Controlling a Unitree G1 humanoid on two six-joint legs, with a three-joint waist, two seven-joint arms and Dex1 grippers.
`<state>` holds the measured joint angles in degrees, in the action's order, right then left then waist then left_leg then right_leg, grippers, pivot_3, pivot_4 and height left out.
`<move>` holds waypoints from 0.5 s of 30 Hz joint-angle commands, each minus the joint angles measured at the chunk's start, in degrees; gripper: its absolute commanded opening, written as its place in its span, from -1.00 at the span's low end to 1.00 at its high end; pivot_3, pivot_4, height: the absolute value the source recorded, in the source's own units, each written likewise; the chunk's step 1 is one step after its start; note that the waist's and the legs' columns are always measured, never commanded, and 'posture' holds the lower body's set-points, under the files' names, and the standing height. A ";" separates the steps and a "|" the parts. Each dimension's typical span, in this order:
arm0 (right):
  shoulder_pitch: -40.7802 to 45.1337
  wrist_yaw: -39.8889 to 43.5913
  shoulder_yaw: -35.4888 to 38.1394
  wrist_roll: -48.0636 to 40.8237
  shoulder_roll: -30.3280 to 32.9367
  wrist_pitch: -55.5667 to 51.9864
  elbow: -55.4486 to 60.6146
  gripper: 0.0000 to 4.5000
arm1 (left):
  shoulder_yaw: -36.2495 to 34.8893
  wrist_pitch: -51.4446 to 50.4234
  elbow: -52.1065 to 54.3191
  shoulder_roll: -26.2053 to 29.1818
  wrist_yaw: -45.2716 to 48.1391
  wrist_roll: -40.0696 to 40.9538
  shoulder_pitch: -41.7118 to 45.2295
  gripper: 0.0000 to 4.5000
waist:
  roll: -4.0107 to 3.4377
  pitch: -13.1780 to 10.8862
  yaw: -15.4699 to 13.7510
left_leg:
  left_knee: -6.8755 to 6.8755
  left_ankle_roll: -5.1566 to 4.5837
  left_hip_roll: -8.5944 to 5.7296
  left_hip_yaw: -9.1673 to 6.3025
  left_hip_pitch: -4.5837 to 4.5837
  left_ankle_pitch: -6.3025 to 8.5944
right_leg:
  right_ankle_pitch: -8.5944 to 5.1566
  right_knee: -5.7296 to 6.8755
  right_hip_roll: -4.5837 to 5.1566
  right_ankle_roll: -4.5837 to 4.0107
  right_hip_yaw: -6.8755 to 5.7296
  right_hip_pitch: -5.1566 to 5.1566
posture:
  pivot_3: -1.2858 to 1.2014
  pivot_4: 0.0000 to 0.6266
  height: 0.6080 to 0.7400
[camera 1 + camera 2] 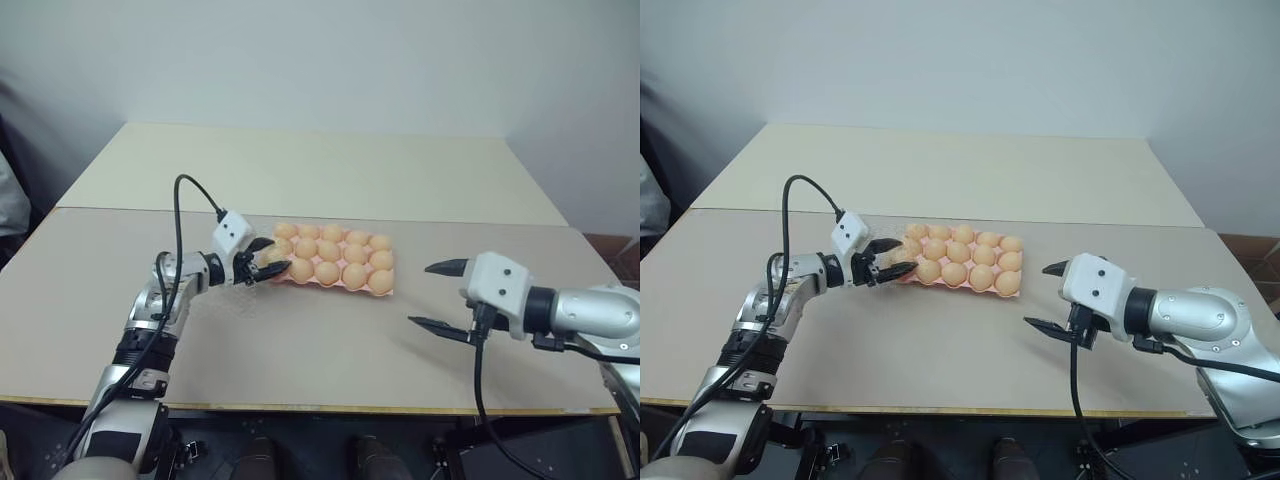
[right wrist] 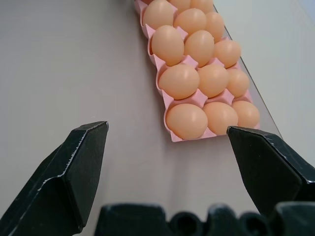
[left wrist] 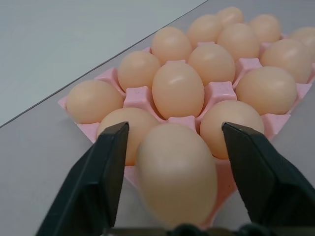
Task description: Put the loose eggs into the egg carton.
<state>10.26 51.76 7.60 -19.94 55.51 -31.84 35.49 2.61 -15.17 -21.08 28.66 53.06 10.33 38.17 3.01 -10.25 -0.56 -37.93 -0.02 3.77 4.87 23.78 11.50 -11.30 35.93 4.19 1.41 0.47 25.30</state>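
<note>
Left gripper [image 1: 268, 262] at near-left corner of egg carton [image 3: 217, 92], fingers spread with egg [image 3: 177, 172] sitting between them, apparently not clamped. Guessing last egg going into corner cup: best to back hand off straight and slow, no nudging neighbours, check egg sits low in cup. Carton on table [image 1: 330, 340] looks pretty much full, every visible cup taken. Right gripper [image 1: 1045, 296] wide open, nothing in it, hovering well off carton.

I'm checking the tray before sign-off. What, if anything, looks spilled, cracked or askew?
Nothing stands out. The eggs sit upright and whole in the pink egg carton, which lies flat on the table.
</note>
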 commanded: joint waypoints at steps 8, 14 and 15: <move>0.96 -0.38 1.25 -0.57 0.43 0.24 0.76 1.00 | -7.08 2.21 9.68 5.24 2.36 5.20 -3.05 0.98 | 0.00 0.00 0.63 | 0.00 0.00 0.04 0.00 0.02 0.00 | 0.00 0.00 -0.01 0.00 0.00 0.03 | 0.03 -0.52 1.00; 1.15 -0.21 1.16 -0.59 0.49 0.54 0.53 1.00 | -13.38 2.65 16.90 12.77 6.17 9.07 -10.11 0.98 | 0.00 0.00 1.00 | 0.00 0.00 0.04 0.00 -0.03 0.00 | -0.02 0.02 0.01 -0.02 -0.01 0.02 | 0.03 -0.52 1.00; 1.05 -0.09 1.30 -0.63 0.58 0.61 0.55 1.00 | -14.75 2.53 18.45 14.29 7.02 9.97 -11.83 0.98 | 0.00 0.00 1.15 | 0.00 0.00 0.06 0.00 -0.02 0.00 | -0.05 0.01 0.01 -0.06 -0.01 0.02 | 0.03 -0.52 1.00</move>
<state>10.74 51.81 7.47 -20.40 55.51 -31.93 35.34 -9.06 -13.62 -6.17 41.27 58.85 18.45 26.60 3.01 -10.26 0.58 -37.93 -0.01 3.83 4.87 23.76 11.50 -11.36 35.94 4.20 1.33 0.46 25.32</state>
